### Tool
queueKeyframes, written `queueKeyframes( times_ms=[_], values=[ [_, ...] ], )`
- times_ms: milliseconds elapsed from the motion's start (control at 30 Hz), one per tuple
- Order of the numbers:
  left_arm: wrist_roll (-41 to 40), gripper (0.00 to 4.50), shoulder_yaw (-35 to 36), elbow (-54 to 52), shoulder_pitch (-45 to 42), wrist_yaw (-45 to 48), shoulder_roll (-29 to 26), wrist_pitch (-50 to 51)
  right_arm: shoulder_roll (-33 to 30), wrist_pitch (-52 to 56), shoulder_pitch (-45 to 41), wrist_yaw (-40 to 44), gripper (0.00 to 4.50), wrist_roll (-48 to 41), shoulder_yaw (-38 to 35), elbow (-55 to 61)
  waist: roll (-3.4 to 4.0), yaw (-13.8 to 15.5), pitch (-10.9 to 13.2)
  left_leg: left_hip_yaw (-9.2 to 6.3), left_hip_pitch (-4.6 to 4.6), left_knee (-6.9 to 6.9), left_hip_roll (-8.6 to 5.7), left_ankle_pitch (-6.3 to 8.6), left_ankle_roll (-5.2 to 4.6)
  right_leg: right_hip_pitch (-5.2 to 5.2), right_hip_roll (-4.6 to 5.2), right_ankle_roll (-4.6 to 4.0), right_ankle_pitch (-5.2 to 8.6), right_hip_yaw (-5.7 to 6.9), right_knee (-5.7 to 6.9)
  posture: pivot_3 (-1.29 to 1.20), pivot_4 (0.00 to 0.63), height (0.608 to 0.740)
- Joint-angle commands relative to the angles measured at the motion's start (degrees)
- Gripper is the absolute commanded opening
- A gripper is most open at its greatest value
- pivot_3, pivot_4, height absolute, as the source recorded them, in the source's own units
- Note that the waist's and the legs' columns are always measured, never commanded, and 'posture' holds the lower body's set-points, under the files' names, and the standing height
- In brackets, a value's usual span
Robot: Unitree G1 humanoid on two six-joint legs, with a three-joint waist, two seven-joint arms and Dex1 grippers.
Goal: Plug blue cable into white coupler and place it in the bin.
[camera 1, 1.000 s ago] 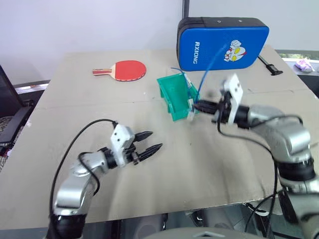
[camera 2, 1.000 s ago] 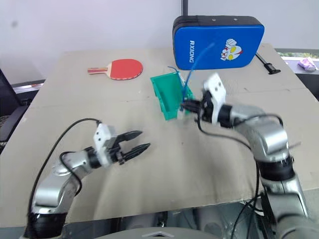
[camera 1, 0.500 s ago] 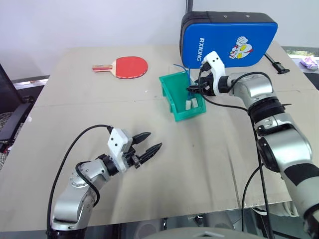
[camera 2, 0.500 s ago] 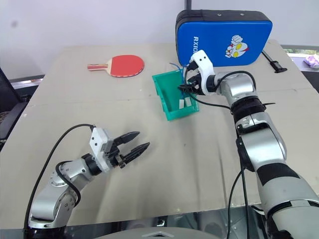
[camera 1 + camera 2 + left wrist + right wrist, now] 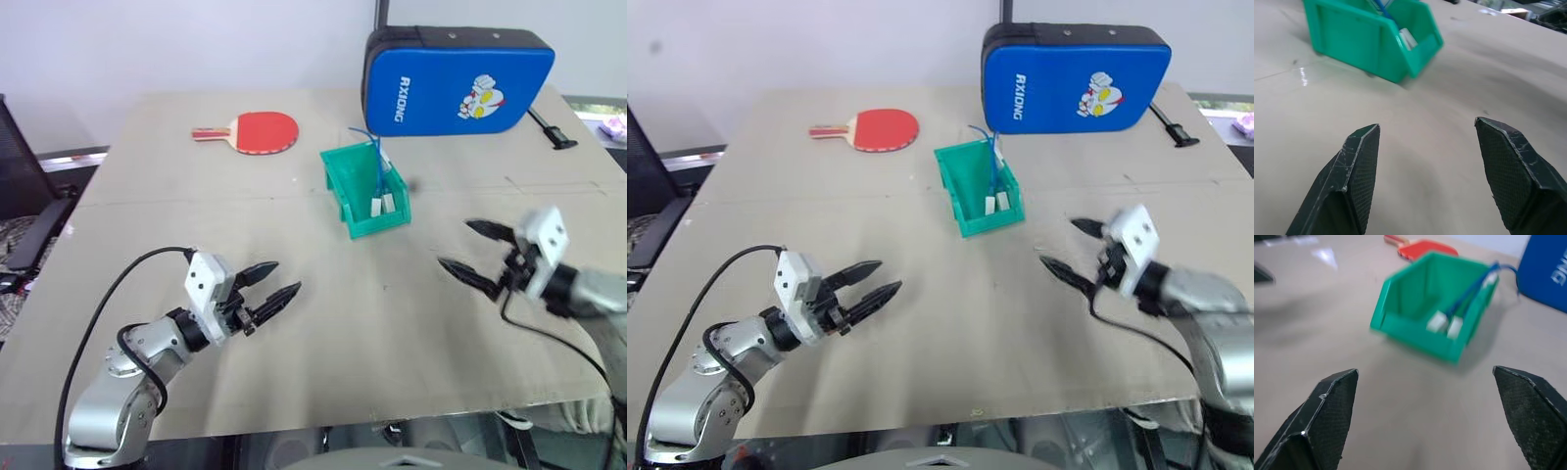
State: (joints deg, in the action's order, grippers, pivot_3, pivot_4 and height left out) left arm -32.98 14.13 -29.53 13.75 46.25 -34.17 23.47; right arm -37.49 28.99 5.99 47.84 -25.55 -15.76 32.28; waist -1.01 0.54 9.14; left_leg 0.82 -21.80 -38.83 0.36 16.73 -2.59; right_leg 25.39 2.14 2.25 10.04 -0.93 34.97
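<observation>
Fingers of the right gripper (image 5: 477, 251) stand spread wide with nothing between them, hovering above the table (image 5: 392, 304) on the robot's right, tips toward the middle. The left gripper (image 5: 268, 288) on the other side is likewise parted and empty, its two black fingers (image 5: 1354, 181) pointing across the bare tabletop toward the bin (image 5: 343, 191).

Between and beyond the two grippers sits the bin, a small teal-green plastic one, well apart from both. Inside it lie two small white pieces side by side against the low front lip; from here I cannot tell for sure which is the white coupler (image 5: 1438, 321) and which a plug end, nor whether plug and socket are seated. The blue cable (image 5: 376, 168) rises from those white pieces, runs up along the inside of the bin and loops over its back rim, so the task's things are in the bin.

Behind the bin stands a big blue carrying case (image 5: 460, 80) with black sides, white lettering reading "RXIONG" down its left part and a cartoon figure near its middle. To the left of the bin, farther back, a red table-tennis paddle (image 5: 257, 131) lies flat with its wooden handle toward the left.
</observation>
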Motion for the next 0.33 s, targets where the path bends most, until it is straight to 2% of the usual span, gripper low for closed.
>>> queueKeyframes(
  times_ms=[33, 167, 333],
  values=[
    [-2.5, 3.17, 3.7, -2.0, 2.1, 2.1, -1.6, -0.6, -1.1, -5.0, 6.9, 1.1, 4.46, 1.6, -5.1, 2.9, -0.01, -0.1, 0.0, 0.06, 0.05, -0.02, 0.03, 0.0, 0.0, -0.03, -0.04, 0.02, 0.01, -0.05, 0.0, 0.0, 0.15, 0.74],
    [-1.9, 3.17, 4.5, -1.7, 5.3, 4.1, -2.8, -1.7, -1.4, -9.5, 14.4, 2.3, 4.46, 2.9, -8.5, 0.9, -0.01, -0.5, 0.0, 0.25, 0.1, -0.32, 0.15, 0.0, 0.0, -0.05, -0.12, 0.02, 0.0, -0.16, 0.09, 0.0, 0.15, 0.74],
    [-1.5, 3.17, 4.7, -0.7, 7.5, 5.9, -3.4, -2.4, -1.2, -12.6, 18.6, 3.0, 4.46, 3.5, -9.8, -0.8, -0.05, -0.7, 0.0, 0.3, 0.12, -0.39, 0.19, 0.0, 0.0, -0.06, -0.13, 0.02, 0.0, -0.17, 0.09, 0.0, 0.15, 0.74]
  ],
)
